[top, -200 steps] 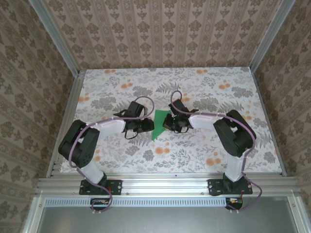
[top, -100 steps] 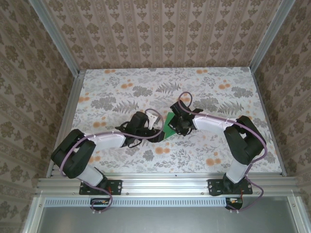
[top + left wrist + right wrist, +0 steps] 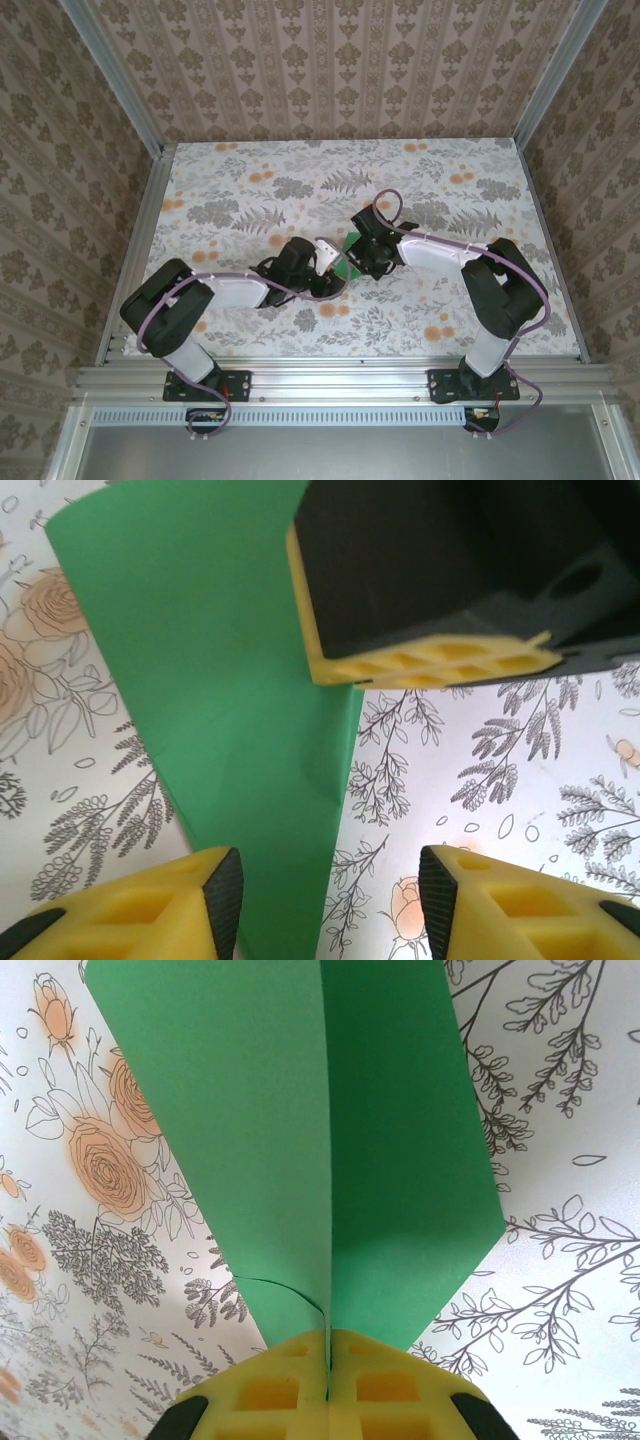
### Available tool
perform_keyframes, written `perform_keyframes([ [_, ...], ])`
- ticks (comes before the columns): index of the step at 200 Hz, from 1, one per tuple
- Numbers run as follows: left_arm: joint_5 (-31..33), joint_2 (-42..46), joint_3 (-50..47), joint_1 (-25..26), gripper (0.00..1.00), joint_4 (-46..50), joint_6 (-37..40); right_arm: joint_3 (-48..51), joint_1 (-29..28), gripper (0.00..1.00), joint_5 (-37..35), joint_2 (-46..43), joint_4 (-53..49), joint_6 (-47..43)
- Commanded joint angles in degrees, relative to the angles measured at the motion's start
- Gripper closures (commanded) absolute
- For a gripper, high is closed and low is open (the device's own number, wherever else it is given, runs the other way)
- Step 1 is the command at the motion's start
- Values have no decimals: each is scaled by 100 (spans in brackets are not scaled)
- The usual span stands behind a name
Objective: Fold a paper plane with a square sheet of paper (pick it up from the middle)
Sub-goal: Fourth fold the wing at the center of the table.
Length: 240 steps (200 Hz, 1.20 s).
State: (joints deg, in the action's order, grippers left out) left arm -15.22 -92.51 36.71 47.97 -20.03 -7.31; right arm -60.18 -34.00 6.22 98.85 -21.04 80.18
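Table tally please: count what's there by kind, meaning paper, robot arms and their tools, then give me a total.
Green folded paper: 1
Robot arms: 2, the left arm and the right arm
Tools: 2, the left tool open, the right tool shut on the paper
Total: 5
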Motion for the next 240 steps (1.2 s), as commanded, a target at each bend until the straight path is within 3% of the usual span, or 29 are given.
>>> perform_keyframes([
  [1,241,-129,-45,52,51,-351,427,-125,40,100,225,32,-19,235],
  [105,535,-441,-134,202,71,-704,801,-31,121,100,525,132,264,384],
  [132,592,-471,-146,198,81,-703,762,6,147,100,564,108,362,345],
  [164,530,-479,-155,174,89,-692,675,5,335,68,648,-65,402,-64],
  [192,120,-513,-189,-15,92,-771,410,307,525,50,730,-518,1028,-870],
  [203,-142,-530,-180,-128,92,-807,272,424,574,46,800,-624,1274,-1227],
  [240,-956,-687,-85,-511,94,-806,-123,1034,631,48,1108,-685,2247,-2001],
])
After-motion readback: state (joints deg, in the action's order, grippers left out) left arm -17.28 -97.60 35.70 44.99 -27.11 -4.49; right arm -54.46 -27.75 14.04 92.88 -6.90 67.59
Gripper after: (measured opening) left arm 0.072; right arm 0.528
